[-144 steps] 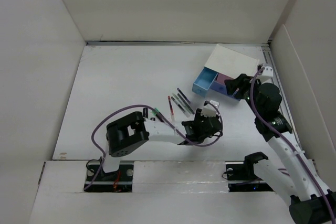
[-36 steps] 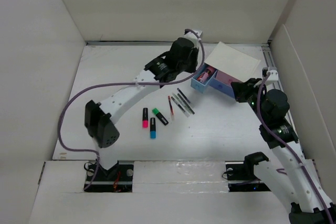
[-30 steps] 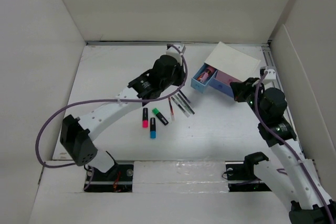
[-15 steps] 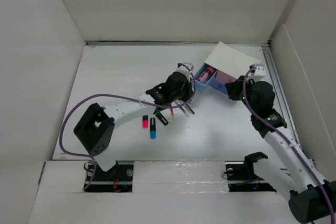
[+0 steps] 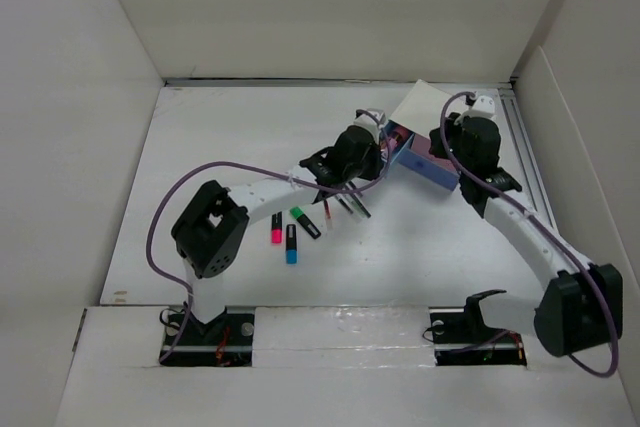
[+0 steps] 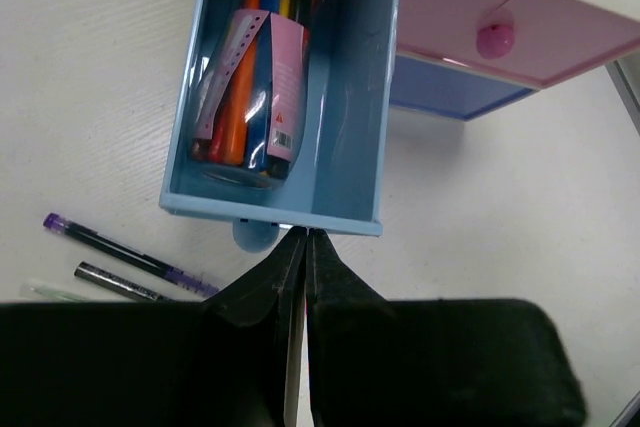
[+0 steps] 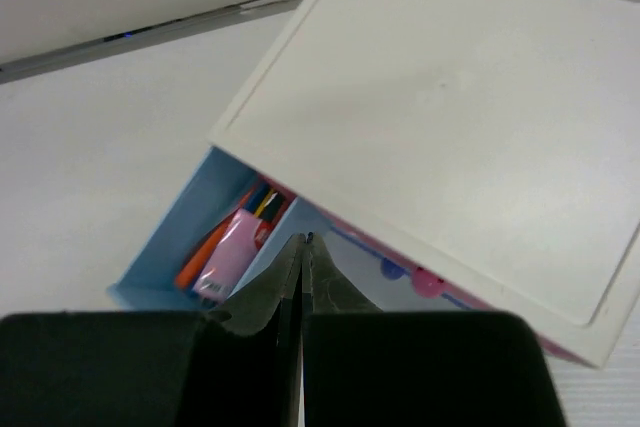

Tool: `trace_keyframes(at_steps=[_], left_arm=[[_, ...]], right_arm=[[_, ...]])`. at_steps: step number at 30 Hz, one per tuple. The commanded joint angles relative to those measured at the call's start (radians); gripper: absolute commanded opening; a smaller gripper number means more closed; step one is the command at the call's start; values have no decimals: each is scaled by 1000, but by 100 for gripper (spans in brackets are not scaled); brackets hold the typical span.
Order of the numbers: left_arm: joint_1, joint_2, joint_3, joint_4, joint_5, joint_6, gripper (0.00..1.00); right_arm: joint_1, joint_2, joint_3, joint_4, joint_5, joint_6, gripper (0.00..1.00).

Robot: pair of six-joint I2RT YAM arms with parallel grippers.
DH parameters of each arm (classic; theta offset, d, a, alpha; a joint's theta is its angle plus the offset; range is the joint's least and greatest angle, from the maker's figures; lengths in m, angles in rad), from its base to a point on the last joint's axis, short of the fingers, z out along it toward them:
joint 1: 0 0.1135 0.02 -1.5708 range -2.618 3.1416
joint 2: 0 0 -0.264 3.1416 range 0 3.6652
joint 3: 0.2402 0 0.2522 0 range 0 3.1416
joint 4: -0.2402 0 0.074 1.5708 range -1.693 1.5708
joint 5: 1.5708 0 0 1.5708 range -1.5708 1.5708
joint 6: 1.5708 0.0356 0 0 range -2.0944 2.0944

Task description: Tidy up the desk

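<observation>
Two things have changed within the last few seconds. A pack of coloured pens [image 6: 255,77], carried by the left gripper [image 6: 297,239] near the near edge some seconds ago, is now lodged in the blue drawer [image 6: 350,97] of the small drawer box [image 5: 425,107] by the far right corner. That gripper has been brought back to the drawer's front, its fingers pressed together on nothing, their tips just beside the round knob [image 6: 255,235]. The right gripper [image 7: 300,242] has been swung from the box's right side to above its lid, and its fingers are likewise closed on nothing. One item is thus judged stowed. A push to close the drawer looks to be in preparation, with the right arm placed to steady the box, though contact with the box cannot be told.

Much of the desk [image 5: 220,147] is seen as a bare white top, walled by white panels at the left, far and right edges. It is not yet tidy: several thin pens [image 5: 345,202] lie scattered near the middle, just before the drawer. Three highlighters, pink [image 5: 276,228], blue [image 5: 291,244] and green [image 5: 304,221], lie close together a little nearer the near edge. The pink drawer [image 6: 500,37] is shut.
</observation>
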Motion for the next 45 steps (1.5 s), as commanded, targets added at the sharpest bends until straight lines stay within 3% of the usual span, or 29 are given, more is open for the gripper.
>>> trace_keyframes(at_steps=[1,9,16,24,34,45], left_arm=[[-2,12,53,44,-10,20,0],[-2,40,84,59,-2,30,0],[-2,83,142,70,-19,47,0],[-2,190,285,53,-62,69,0],[18,327,464,52,-87,75,0],[18,454,679,6,-55,76,0]], right_arm=[[-29,126,69,73,43,-16,0],[-75,267,143,70,11,-23,0],[-75,283,66,88,-63,22,0],[-75,217,-29,114,-83,39,0],[-84,179,-18,84,-69,42,0],[-84,-48,-63,7,-47,42,0]])
